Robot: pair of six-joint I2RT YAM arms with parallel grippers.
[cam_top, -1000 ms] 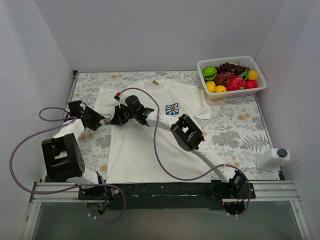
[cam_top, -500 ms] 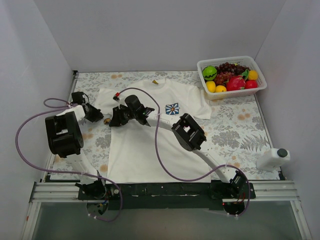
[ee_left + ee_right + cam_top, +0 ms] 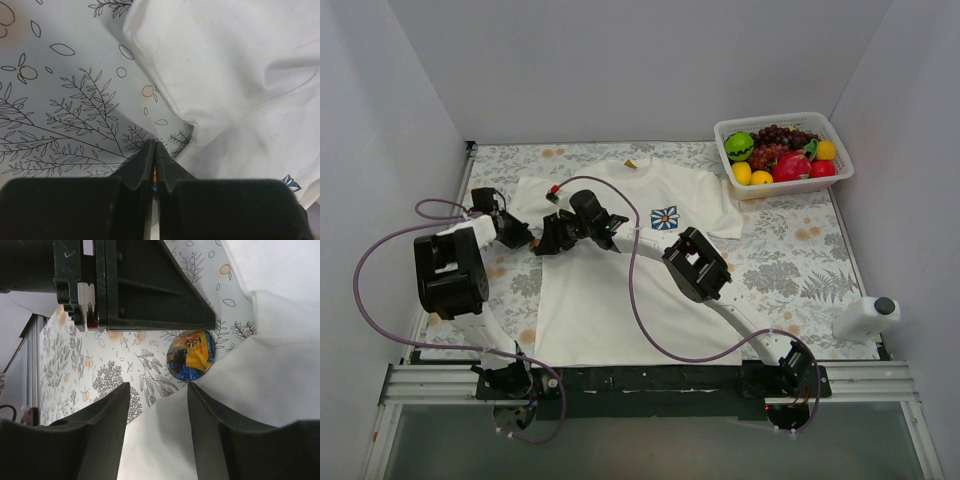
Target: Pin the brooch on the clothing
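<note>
The brooch [image 3: 191, 355] is a small round disc with an orange and blue face. It hangs over the flowered mat right at the left sleeve edge of the clothing [image 3: 610, 290], a white T-shirt lying flat with a small blue daisy print [image 3: 665, 218]. My left gripper [image 3: 154, 145] is shut on the brooch, which shows edge-on as a coloured sliver [image 3: 154, 176] between the fingers. In the right wrist view the left gripper's fingers [image 3: 150, 290] pinch the disc from above. My right gripper [image 3: 159, 386] stands open just in front of the brooch, with nothing between its fingers.
A white basket [image 3: 783, 117] of fruit stands at the back right. A white bottle [image 3: 865, 317] stands at the right edge of the mat [image 3: 790, 260]. Both grippers crowd together at the shirt's left sleeve [image 3: 535, 195]. White walls close in three sides.
My left jaws have closed on the brooch and my right jaws have opened off it. The left arm's elbow has swung back and up beside the left wall.
</note>
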